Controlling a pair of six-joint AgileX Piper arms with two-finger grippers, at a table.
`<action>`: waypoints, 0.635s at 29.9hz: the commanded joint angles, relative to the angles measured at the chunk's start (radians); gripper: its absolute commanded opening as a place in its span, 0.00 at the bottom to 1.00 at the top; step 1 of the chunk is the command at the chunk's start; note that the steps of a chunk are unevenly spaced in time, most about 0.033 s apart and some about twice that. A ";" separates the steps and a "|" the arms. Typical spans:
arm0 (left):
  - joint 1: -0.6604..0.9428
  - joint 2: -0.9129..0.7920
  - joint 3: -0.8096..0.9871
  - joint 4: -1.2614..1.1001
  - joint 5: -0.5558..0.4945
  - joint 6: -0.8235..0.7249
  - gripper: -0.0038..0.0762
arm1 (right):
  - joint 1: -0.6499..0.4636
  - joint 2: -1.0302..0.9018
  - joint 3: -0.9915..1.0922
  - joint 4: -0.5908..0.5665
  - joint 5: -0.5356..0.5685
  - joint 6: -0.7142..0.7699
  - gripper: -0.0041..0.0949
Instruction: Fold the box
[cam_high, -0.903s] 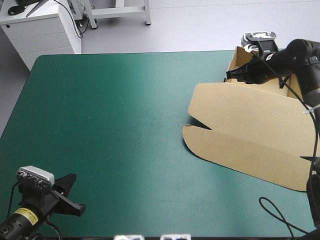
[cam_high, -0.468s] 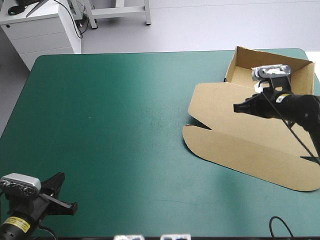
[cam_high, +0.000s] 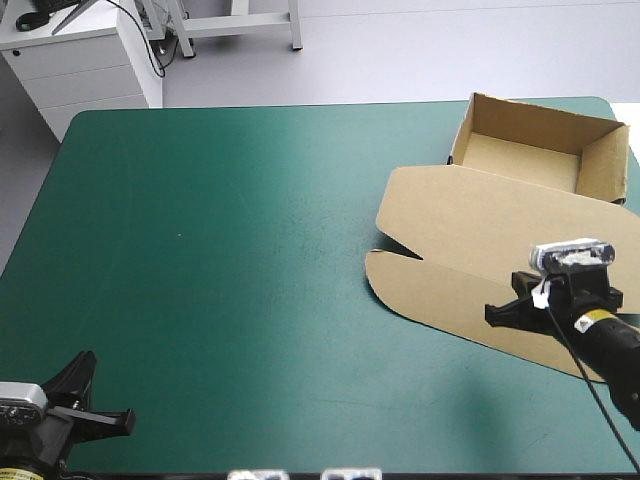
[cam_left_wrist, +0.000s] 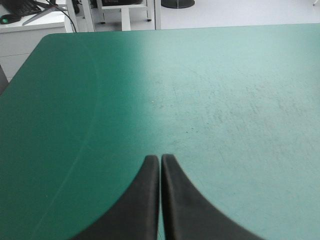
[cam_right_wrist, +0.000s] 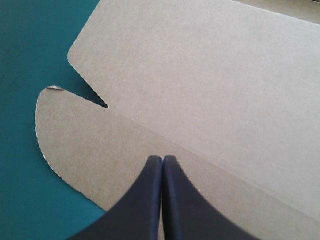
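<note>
Teal-green counter (cam_high: 220, 260): we are seeing the box (cam_high: 470, 225) at its far right, walls (cam_high: 530, 115) standing, lid (cam_right_wrist: 200, 75) lying flat; folding looking nearly done. Both jaws are resting pinched together, empty.

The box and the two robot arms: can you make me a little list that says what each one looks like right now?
box: brown, an open tray with its lid lying flat
tray: walls up, at the far right corner of the table
lid: flat on the table, on the tray's near side
left jaws: shut, over bare teal-green table near its near left corner, far from the box
right jaws: shut, above the lid's front flap; not touching it
</note>
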 joint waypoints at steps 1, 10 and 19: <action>0.034 0.006 -0.028 -0.004 -0.071 -0.002 0.04 | 0.001 -0.103 0.066 0.008 -0.097 -0.019 0.02; 0.076 0.004 -0.028 -0.005 -0.071 -0.002 0.04 | 0.001 -0.415 0.262 0.006 -0.094 0.021 0.02; 0.076 -0.004 -0.028 -0.005 -0.039 -0.006 0.04 | 0.001 -0.492 0.268 -0.012 -0.020 0.067 0.02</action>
